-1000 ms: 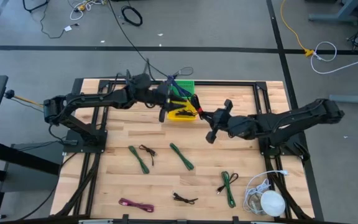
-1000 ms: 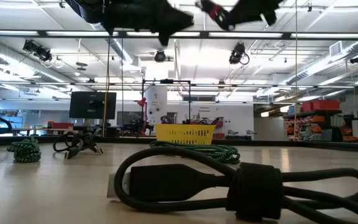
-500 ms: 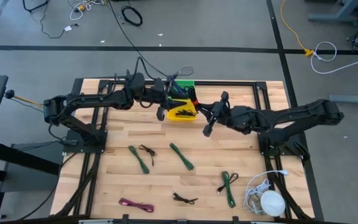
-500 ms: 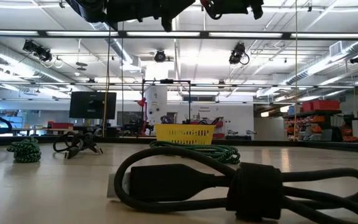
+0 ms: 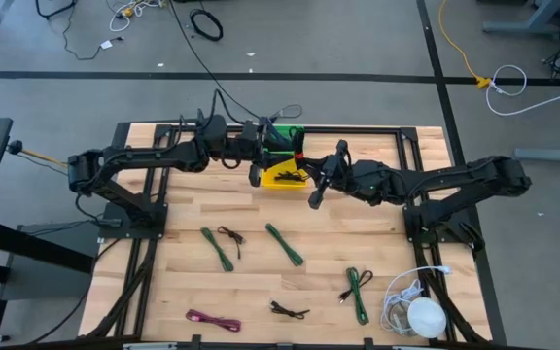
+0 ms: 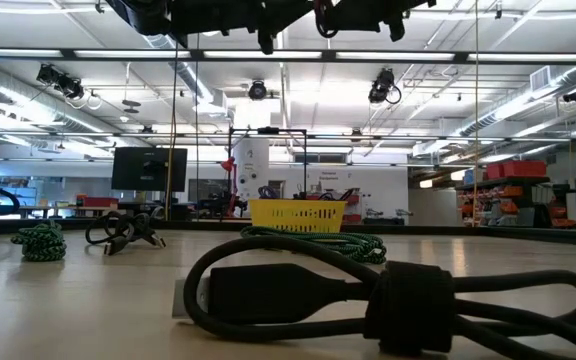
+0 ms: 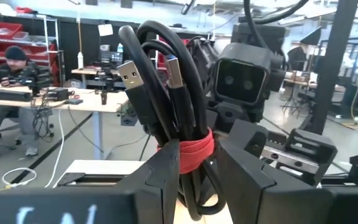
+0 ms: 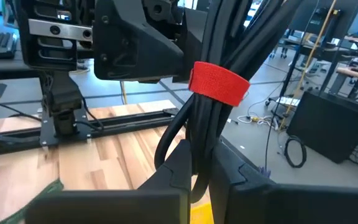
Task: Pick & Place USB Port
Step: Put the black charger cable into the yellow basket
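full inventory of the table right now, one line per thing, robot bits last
yellow basket: 1, yellow, far middle of table, cables inside
black USB cable bundle: 1, black with red strap, held above the basket by the right gripper
green cable bundles: 3, green, middle and near right
black cable bundles: 3, black, one beside a green bundle left of centre, one at near edge, one with the green bundle near right
magenta cable: 1, near left
white cable with white round object: 1, near right corner
left gripper: fingers part open around the bundle
right gripper: fingers shut on the same bundle
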Robot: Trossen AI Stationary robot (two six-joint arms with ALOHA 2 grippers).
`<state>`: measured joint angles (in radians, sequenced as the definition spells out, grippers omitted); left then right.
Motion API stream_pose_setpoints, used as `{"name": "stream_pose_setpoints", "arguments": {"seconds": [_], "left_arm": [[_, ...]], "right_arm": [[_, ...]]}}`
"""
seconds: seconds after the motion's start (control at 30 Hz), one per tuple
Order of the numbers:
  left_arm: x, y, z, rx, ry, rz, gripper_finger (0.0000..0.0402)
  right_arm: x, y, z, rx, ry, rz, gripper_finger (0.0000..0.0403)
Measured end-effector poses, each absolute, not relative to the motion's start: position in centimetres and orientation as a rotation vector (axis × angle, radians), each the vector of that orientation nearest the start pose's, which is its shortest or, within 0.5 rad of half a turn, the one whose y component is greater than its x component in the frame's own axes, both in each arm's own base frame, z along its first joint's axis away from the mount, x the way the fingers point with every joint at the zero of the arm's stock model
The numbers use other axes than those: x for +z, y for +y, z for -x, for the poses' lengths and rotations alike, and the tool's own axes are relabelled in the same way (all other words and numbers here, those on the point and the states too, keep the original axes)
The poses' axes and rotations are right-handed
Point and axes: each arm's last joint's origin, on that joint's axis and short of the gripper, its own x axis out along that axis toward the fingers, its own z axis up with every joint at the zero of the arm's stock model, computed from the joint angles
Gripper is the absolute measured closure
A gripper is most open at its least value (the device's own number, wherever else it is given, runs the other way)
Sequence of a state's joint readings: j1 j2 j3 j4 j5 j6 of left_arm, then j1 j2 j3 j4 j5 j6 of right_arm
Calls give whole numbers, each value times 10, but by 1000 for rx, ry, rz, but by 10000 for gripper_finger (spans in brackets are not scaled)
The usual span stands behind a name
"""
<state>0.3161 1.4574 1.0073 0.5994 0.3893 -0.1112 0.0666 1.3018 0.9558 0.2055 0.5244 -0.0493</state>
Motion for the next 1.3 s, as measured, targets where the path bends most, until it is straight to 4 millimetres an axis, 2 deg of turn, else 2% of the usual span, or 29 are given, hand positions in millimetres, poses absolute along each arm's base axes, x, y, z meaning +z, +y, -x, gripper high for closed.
{"name": "stream_pose_setpoints", "arguments": {"seconds": [0.53, 0.7, 0.93, 1.3], "left_arm": [[325, 97, -316, -36, -115, 51, 289], [324, 104, -315, -15, -109, 66, 289], [325, 105, -314, -90, -111, 97, 289], [327, 101, -315, -107, -142, 82, 294]], "right_arm": [[319, 5, -292, -447, 146, 99, 383], [319, 6, -293, -431, 142, 97, 383], [316, 7, -292, -420, 176, 94, 383], [305, 6, -299, -412, 225, 69, 383]]}}
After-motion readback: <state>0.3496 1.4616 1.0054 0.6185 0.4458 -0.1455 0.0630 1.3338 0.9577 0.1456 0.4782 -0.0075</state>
